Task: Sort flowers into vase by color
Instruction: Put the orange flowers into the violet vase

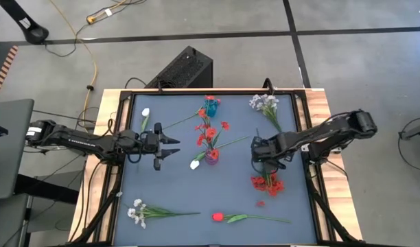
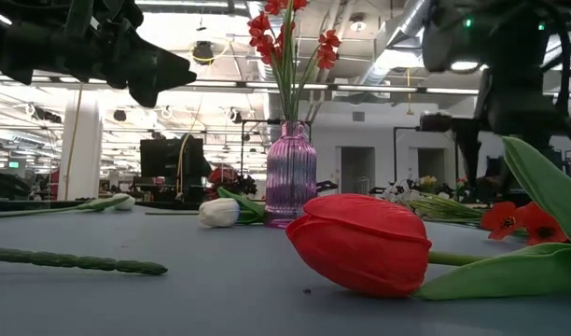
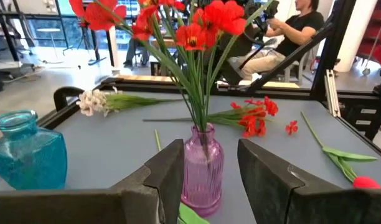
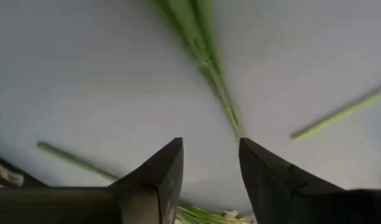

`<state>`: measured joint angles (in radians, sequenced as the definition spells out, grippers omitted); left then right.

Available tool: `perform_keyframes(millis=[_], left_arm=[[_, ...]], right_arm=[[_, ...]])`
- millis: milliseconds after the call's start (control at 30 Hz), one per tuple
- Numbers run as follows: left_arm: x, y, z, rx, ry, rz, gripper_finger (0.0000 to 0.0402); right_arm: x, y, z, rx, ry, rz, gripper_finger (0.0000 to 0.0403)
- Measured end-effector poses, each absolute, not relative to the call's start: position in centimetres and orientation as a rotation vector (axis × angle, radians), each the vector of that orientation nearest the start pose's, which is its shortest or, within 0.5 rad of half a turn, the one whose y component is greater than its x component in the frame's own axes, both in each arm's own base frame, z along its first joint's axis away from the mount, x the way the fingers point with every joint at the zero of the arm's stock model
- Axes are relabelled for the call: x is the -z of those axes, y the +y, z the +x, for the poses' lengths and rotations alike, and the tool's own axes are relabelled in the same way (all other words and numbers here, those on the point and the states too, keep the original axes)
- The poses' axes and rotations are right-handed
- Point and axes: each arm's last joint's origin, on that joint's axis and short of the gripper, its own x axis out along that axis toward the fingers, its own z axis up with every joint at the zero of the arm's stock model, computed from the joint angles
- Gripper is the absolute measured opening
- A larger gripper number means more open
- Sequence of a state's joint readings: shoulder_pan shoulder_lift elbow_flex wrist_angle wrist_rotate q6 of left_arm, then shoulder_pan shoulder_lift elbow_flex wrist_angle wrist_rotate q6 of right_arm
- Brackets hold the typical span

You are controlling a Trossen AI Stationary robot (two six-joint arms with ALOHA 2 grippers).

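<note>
A purple vase [image 1: 211, 155] [image 3: 202, 168] at the table's middle holds red blossom sprays. A blue vase [image 1: 211, 106] [image 3: 28, 152] stands behind it with nothing in it. My left gripper [image 1: 170, 147] [image 3: 209, 146] is open, level, left of the purple vase and pointing at it. My right gripper [image 1: 259, 156] [image 4: 210, 144] is open and points down over a green stem's end [image 4: 231, 118], right of the purple vase, just beyond a red spray [image 1: 268, 182] lying flat. A white tulip [image 1: 194, 163] [image 2: 220, 212] lies by the purple vase's foot.
Flat on the mat lie a red tulip [image 1: 218, 217] [image 2: 360, 243] near the front edge, white sprays at the near left [image 1: 136, 211] and far right [image 1: 265, 103], and a white tulip [image 1: 145, 113] at the far left. A raised frame [image 1: 302, 123] rims the table. A person sits beyond it.
</note>
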<state>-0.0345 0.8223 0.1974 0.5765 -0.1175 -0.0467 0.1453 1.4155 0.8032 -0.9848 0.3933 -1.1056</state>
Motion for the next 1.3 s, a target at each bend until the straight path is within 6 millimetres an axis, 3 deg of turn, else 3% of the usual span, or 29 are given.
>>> perform_keyframes(millis=[133, 567, 667, 800, 1000, 1133, 1200, 1300], left_arm=[[-19.7, -0.3, 17.1, -0.084, 0.048, -0.044, 0.0138], [-19.7, -0.3, 17.1, -0.076, 0.058, -0.045, 0.0138], [-19.7, -0.3, 17.1, -0.052, 0.058, -0.046, 0.0138], [-19.7, -0.4, 17.1, -0.031, 0.059, -0.057, 0.0138], [-19.7, -0.4, 17.1, -0.031, 0.060, -0.063, 0.0138], [-19.6, -0.4, 17.1, -0.031, 0.065, -0.069, 0.0138], [-19.6, -0.4, 17.1, -0.032, 0.067, -0.069, 0.0138], [-19.6, -0.4, 17.1, -0.033, 0.067, -0.069, 0.0138]], right_arm=[[-16.3, 2.7, 21.9, -0.727, 1.580, -1.370, 0.0185], [-12.5, 5.0, 23.3, -0.815, 1.580, -1.442, 0.0153], [-12.2, 5.7, 23.2, -0.836, 1.577, -1.484, 0.0114], [-12.4, 6.5, 22.9, -0.816, 1.565, -1.529, 0.0031], [-14.3, 7.8, 22.5, -0.709, 1.446, -1.645, 0.0023], [-17.7, 8.7, 22.6, -0.597, 1.278, -1.688, 0.0023], [-20.0, 9.0, 23.0, -0.479, 1.167, -1.607, 0.0023], [-24.0, 8.5, 23.8, -0.217, 1.010, -1.315, 0.0023]])
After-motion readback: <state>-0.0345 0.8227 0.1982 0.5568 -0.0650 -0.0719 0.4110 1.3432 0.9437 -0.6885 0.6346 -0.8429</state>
